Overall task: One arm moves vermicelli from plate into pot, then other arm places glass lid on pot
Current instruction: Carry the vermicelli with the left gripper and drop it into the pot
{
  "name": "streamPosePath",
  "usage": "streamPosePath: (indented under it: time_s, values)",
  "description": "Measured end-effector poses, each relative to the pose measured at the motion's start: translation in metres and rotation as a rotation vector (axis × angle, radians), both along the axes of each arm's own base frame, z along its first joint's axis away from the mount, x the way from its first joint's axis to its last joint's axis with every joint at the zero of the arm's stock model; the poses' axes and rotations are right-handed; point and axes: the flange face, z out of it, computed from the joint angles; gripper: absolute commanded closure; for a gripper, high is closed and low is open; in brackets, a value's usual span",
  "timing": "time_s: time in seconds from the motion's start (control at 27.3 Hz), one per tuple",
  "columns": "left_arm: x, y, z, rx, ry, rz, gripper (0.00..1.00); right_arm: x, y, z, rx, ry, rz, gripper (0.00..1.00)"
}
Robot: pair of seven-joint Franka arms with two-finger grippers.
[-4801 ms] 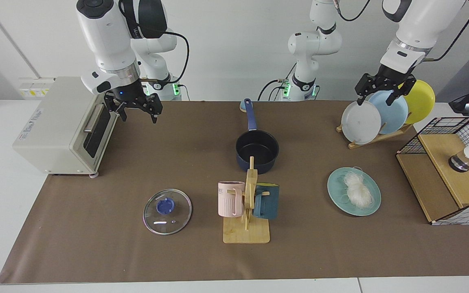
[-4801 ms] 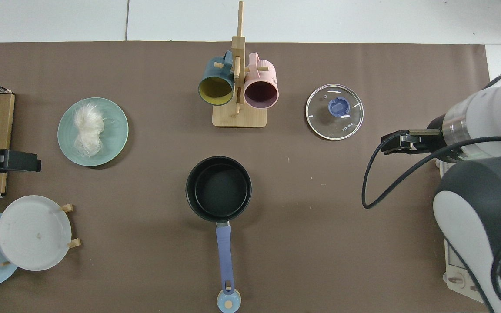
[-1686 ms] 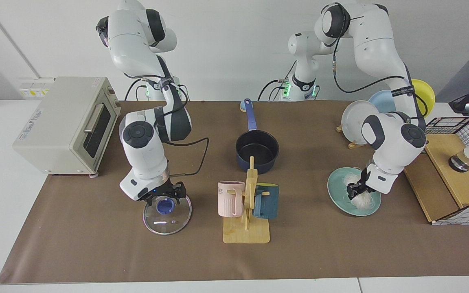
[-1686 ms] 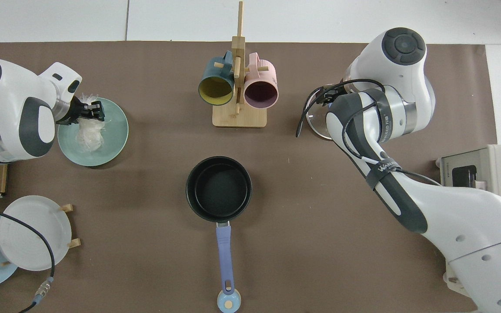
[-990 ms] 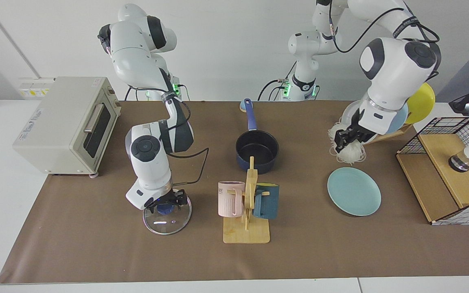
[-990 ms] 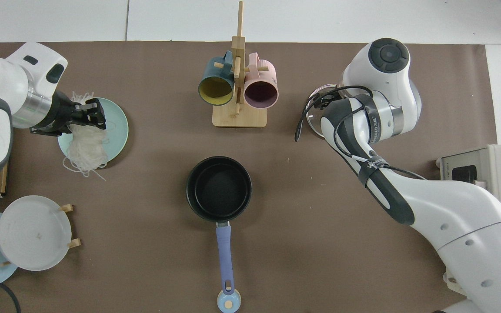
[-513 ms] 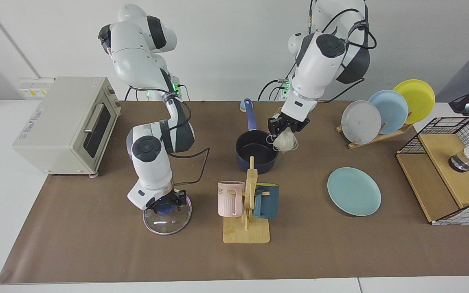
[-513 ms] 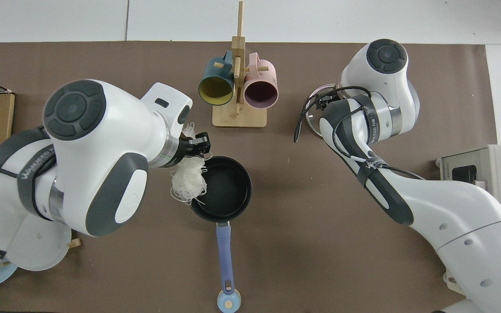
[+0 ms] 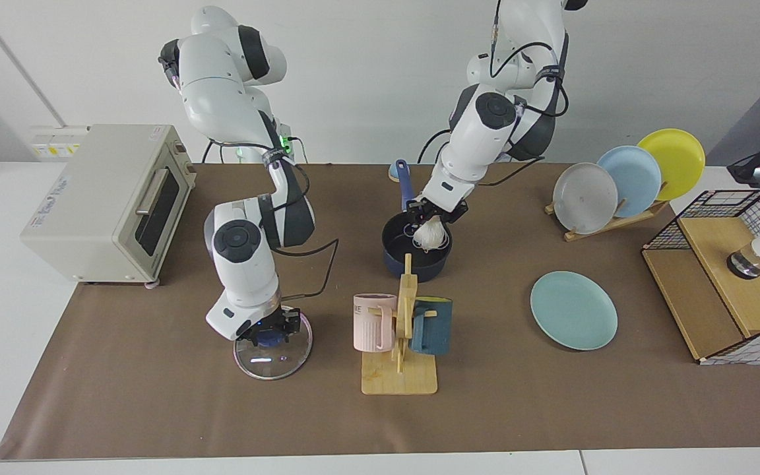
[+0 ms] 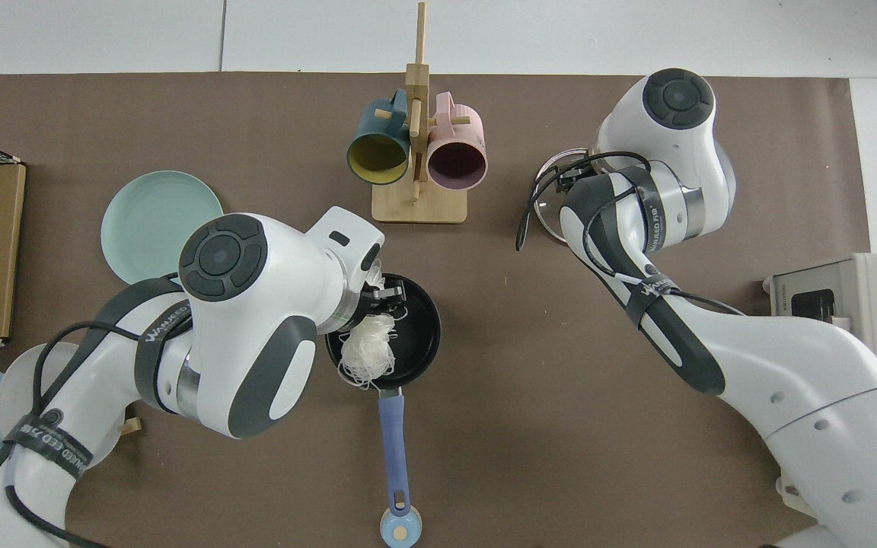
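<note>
The white vermicelli (image 9: 430,237) (image 10: 368,346) hangs in a bundle from my left gripper (image 9: 434,221) (image 10: 387,298), which is shut on it. The bundle's lower part dips into the dark navy pot (image 9: 396,262) (image 10: 422,323), and a few strands trail over the rim near the blue handle (image 10: 393,434). The teal-green plate (image 9: 573,310) (image 10: 157,221) lies bare. My right gripper (image 9: 268,332) is down on the blue knob (image 9: 269,339) of the glass lid (image 9: 274,364), shut on it; the lid rests on the mat. From above, the right arm hides most of the lid (image 10: 549,215).
A wooden mug rack (image 9: 398,379) with a pink and a dark teal mug stands just in front of the pot. A toaster oven (image 9: 103,198) sits beside the right arm. A rack of grey, blue and yellow plates (image 9: 617,185) and a wire-and-wood box (image 9: 723,284) are beyond the plate.
My left gripper has carried the vermicelli from beside the pot's rim to over the pot and lowered it in. The right gripper stays at the lid knob; the lid has shifted slightly.
</note>
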Motion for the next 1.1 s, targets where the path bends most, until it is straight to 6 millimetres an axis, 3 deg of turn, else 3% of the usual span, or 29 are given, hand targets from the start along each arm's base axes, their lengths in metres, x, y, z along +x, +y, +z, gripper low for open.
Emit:
streamPosePath:
  time_s: [0.26,0.66,0.7,0.73,0.77,0.84,0.88,1.1]
  values:
    - [-0.003,-0.004,-0.013,-0.01,-0.016,-0.005,1.0,-0.003,0.005,0.009,0.005,-0.006,0.007,1.0]
    - [-0.018,-0.018,-0.058,-0.02,-0.006,-0.024,1.0,-0.031,0.011,0.068,0.007,-0.045,0.023,1.0]
    - [-0.019,-0.018,-0.062,-0.019,-0.005,-0.026,0.91,-0.035,0.011,0.074,0.005,-0.047,0.024,1.0]
    - [-0.021,-0.018,-0.065,-0.018,-0.004,-0.027,0.6,-0.04,0.01,0.079,0.003,-0.047,0.025,1.0]
    - [-0.022,-0.018,-0.067,-0.018,-0.004,-0.029,0.35,-0.046,0.01,0.085,0.003,-0.047,0.025,1.0]
    - [-0.024,-0.019,-0.071,-0.016,-0.006,-0.036,0.04,-0.056,0.01,0.096,0.008,-0.04,0.02,1.0]
    - [-0.024,-0.02,-0.073,-0.012,-0.009,-0.042,0.0,-0.062,0.009,0.102,0.009,-0.034,0.018,1.0]
    - [-0.025,-0.022,-0.08,0.009,-0.021,-0.071,0.0,-0.095,0.003,0.148,-0.005,0.009,0.003,1.0]
